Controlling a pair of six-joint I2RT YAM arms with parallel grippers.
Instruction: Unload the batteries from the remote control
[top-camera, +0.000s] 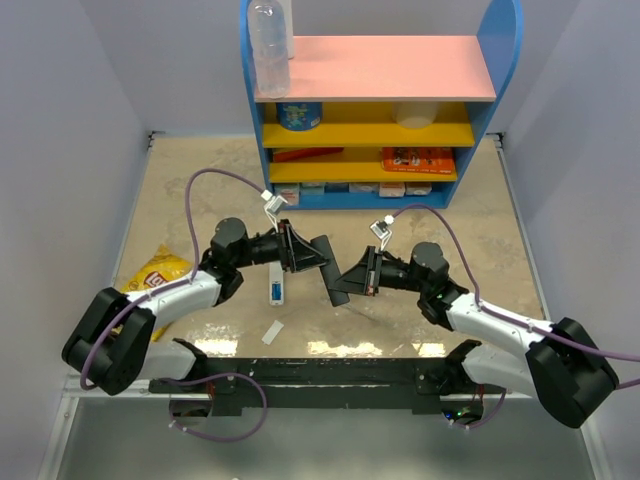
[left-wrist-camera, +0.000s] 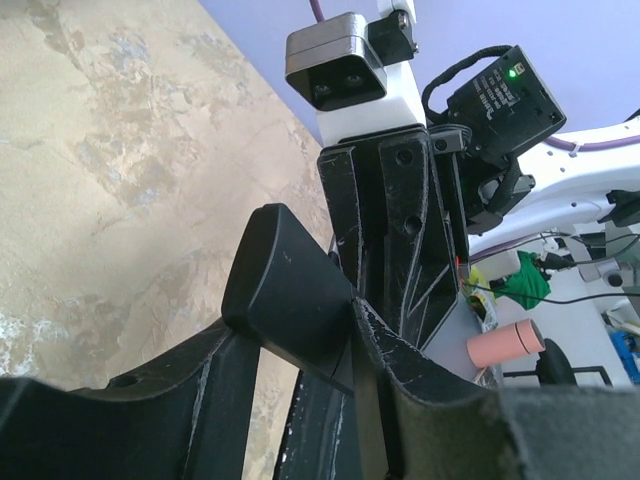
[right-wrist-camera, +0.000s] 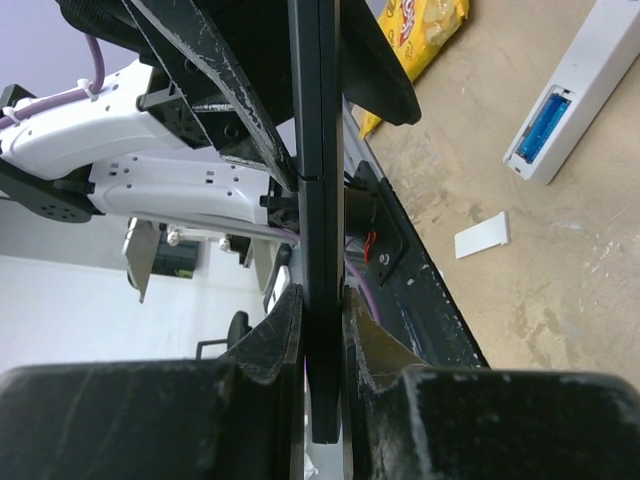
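Note:
A black remote control (top-camera: 332, 275) hangs in the air between both arms above the table's middle. My right gripper (right-wrist-camera: 322, 305) is shut on its flat faces, and the remote (right-wrist-camera: 320, 150) runs straight up that view. My left gripper (left-wrist-camera: 300, 330) has its fingers part open at the remote's rounded end (left-wrist-camera: 290, 285). A white remote control (right-wrist-camera: 575, 90) lies on the table with its compartment open, and blue batteries (right-wrist-camera: 545, 125) sit inside. From above it shows beside the left gripper (top-camera: 318, 258) as the white remote (top-camera: 275, 290). The right gripper (top-camera: 348, 280) faces the left one.
A small white battery cover (top-camera: 273, 332) lies near the front rail. A yellow snack bag (top-camera: 160, 272) rests at the left by the left arm. A blue shelf unit (top-camera: 380, 110) with a clear bottle (top-camera: 269, 45) stands at the back.

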